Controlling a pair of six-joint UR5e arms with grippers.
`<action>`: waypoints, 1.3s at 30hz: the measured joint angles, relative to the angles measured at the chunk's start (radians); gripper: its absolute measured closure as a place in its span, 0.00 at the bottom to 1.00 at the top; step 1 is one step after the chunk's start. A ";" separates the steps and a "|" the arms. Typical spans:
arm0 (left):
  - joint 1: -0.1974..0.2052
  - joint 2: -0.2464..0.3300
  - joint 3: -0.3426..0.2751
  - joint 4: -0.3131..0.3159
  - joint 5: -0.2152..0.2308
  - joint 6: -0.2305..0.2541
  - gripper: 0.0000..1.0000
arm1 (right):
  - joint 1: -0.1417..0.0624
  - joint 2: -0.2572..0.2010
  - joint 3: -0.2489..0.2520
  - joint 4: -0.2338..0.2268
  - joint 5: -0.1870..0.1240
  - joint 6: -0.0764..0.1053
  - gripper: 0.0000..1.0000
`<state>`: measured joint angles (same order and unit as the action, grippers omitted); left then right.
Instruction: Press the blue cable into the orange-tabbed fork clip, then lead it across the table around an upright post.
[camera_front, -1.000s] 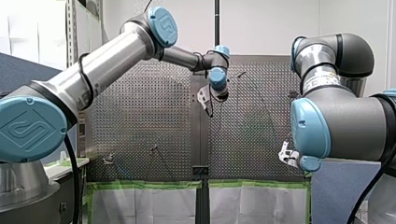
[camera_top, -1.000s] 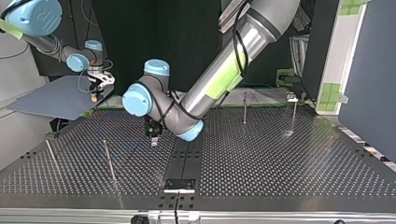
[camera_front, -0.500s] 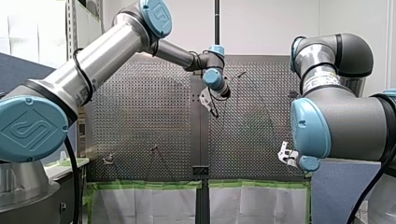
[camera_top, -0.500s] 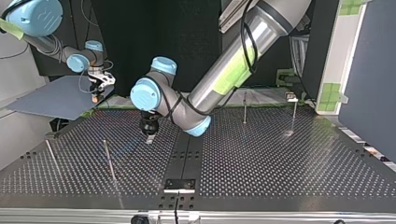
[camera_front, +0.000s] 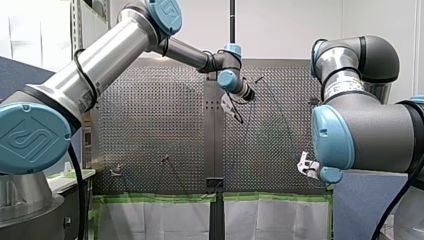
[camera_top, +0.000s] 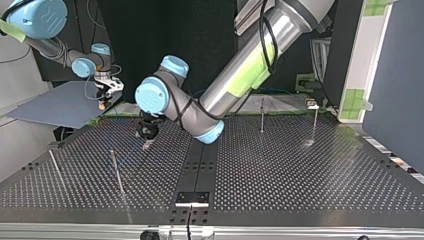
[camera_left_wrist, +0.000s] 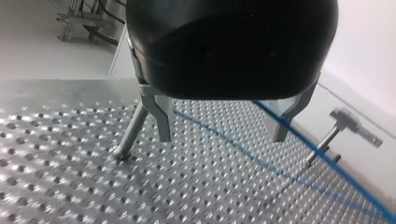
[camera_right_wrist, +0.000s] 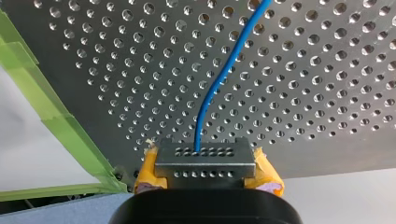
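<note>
Left wrist view: hangs left pincer (camera_left_wrist: 222, 137) gaping, empty, over cable (camera_left_wrist: 303, 142), ready for routing; anchors it at bench (camera_right_wrist: 303, 116) edge, clamped in right pincer (camera_right_wrist: 205, 163).

My left arm (camera_front: 107, 52) and my right arm (camera_front: 370, 135) are silver-grey tubes with light-blue joint caps.

The desk (camera_right_wrist: 303, 93) is perforated sheet metal, dull-sheened; the blue cable (camera_right_wrist: 199, 126) looks smooth plastic; my left hand (camera_left_wrist: 222, 137) has a glossy black shell
</note>
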<state>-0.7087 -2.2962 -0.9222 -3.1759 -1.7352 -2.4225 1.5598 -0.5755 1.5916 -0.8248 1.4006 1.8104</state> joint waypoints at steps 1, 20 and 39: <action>-0.002 0.000 -0.001 -0.001 0.008 -0.008 0.00 | 0.000 0.000 0.000 0.000 0.000 0.000 1.00; -0.037 0.047 -0.022 -0.061 0.068 -0.178 0.00 | 0.001 -0.001 -0.004 0.021 0.001 -0.001 1.00; -0.021 0.218 -0.127 -0.026 -0.012 -0.087 0.00 | 0.001 -0.001 -0.013 0.049 0.006 -0.024 1.00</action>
<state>-0.7299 -2.0780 -1.0487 -3.2023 -1.7468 -2.5098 1.5607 -0.5763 1.5783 -0.7754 1.4067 1.7863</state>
